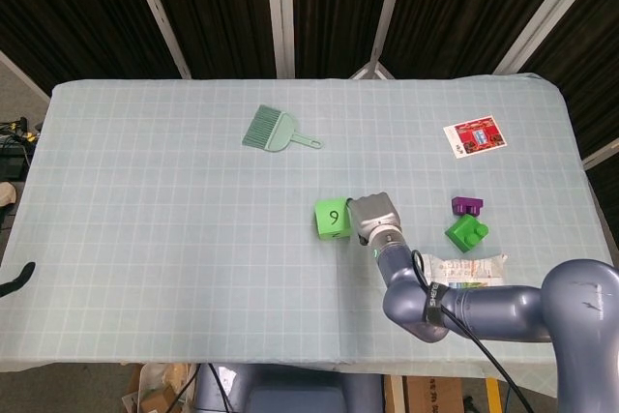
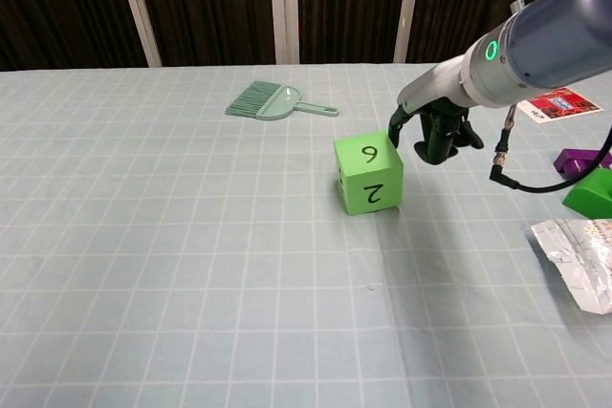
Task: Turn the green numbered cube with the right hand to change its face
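One fingertip of the right hand (image 2: 432, 133) touched the upper right edge of the cube (image 2: 368, 174), which sat tilted near mid-table with 6 up and 2 facing the chest camera; the hand held nothing, fingers curled down. The likely failure was a push so low that the cube slid left over the cloth (image 1: 145, 191) instead of tipping, or a fingertip slipping off the edge. Left of it lay a brush (image 1: 274, 130); to the right, blocks (image 1: 466, 231), a packet (image 1: 469, 271) and a card (image 1: 474, 134). Dark curtains stood behind. The left hand was mostly out of view.
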{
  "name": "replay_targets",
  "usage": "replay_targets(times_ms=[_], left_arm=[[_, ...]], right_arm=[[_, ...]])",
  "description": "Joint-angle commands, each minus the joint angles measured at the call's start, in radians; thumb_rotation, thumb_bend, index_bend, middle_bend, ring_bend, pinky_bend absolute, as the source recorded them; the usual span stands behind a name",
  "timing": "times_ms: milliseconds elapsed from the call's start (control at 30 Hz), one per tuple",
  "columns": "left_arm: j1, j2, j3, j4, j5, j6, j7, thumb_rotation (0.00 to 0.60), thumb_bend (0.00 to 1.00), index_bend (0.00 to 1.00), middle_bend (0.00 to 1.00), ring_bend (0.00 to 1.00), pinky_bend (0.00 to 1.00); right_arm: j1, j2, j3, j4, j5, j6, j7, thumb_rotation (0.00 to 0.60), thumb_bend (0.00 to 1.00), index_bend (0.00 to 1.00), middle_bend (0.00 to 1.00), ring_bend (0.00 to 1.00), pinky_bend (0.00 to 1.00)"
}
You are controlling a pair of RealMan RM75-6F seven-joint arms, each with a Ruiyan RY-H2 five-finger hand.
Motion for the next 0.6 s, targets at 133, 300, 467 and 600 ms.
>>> replay_targets(times_ms=[133,300,467,600], left_arm=[[0.0,-0.002,0.0,0.0,0.001,0.003,0.002,0.6,0.34,0.11,0.01,0.0,0.06],[0.001,-0.001,0.0,-0.004,0.0,0.002,0.003,0.6,0.34,0.11,0.01,0.0,0.06],[0.002,-0.001,-0.001,-0.005,-0.003,0.002,0.004,0.6,0.34,0.11,0.01,0.0,0.06],[0.002,-0.001,-0.002,-0.005,-0.004,0.003,0.004,0.6,0.34,0.11,0.01,0.0,0.06]], right_arm=[[0.012,-0.001,-0.001,0.019,0.024,-0.014,-0.005,0.6,0.75,0.2,0.82,0.78,0.64],[0.017,-0.003,0.0,0.028,0.033,-0.043,-0.004,0.6,0.75,0.2,0.82,0.78,0.64],[0.028,-0.019,0.013,0.057,0.031,-0.073,0.012,0.6,0.75,0.2,0.82,0.78,0.64],[0.035,-0.039,0.012,0.094,0.025,-0.075,0.02,0.6,0.75,0.2,0.82,0.78,0.64]])
